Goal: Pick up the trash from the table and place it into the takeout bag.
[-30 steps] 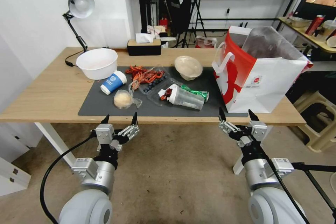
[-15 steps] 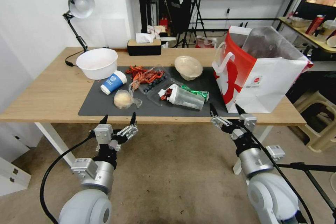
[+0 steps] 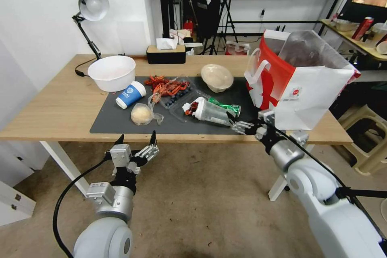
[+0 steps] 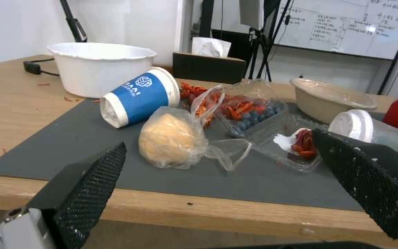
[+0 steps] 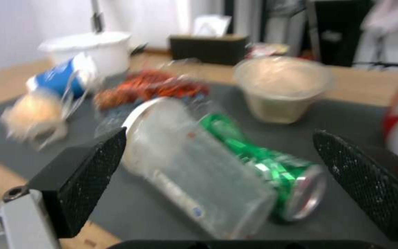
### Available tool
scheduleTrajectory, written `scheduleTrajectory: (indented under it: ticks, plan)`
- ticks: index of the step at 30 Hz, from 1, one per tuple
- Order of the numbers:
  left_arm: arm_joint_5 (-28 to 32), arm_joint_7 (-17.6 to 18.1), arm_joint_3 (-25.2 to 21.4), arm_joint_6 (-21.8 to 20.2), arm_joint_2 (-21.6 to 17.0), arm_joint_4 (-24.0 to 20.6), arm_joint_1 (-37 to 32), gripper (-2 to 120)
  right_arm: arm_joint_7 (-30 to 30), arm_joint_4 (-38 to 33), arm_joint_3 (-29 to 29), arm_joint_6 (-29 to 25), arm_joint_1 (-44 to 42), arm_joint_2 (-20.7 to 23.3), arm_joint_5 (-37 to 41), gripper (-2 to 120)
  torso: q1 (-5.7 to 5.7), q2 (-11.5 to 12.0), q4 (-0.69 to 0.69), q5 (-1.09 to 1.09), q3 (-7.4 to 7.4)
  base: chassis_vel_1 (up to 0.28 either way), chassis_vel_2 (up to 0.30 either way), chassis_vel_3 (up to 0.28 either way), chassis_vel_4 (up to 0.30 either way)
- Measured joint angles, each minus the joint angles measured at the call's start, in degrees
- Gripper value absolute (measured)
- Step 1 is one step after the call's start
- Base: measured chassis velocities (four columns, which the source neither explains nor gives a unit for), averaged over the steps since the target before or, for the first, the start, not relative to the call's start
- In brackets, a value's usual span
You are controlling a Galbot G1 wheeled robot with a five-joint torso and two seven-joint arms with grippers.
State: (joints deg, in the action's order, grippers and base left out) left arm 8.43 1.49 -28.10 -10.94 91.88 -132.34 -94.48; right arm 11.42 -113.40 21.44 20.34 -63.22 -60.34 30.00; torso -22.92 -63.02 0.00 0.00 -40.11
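Fingers spread wide, our right gripper (image 3: pixel 249 121) has swung from below the table (image 3: pixel 48 109) edge to the clear plastic cup (image 3: pixel 213 113) and crushed green can (image 5: pixel 273 166) lying side by side on the mat. Pickup is beginning; nothing looks bagged yet. Our left gripper (image 3: pixel 136 142) waits open (below the bagged bun (image 4: pixel 173 140)). The takeout bag (image 3: pixel 306 88) crowds the right arm's side.

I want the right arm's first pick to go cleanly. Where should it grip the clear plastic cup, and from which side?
The clear plastic cup lies on its side, touching the crushed green can behind. Probably best to grip across its mid-body from the table's near edge, where the open right gripper already faces it; one finger must slip between cup and can.
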Motion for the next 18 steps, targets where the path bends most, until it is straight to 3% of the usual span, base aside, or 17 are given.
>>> scheduleTrajectory:
  ticks: [8,18]
  plan:
    - [-0.94,0.02,-0.36,0.44,0.3,-0.19,-0.57,100,5.14,7.36,-6.52,2.07,7.7,1.89,0.74,100,0.0,0.0,0.01,-0.01,0.0,0.0,0.0,0.0,0.0]
    - [-1.84,0.0,-0.2,0.98,0.3,-0.4,-1.04,100,6.07,11.92,-10.13,2.59,12.4,1.77,0.67,100,0.0,0.0,0.0,0.0,0.0,0.0,0.0,0.0,0.0]
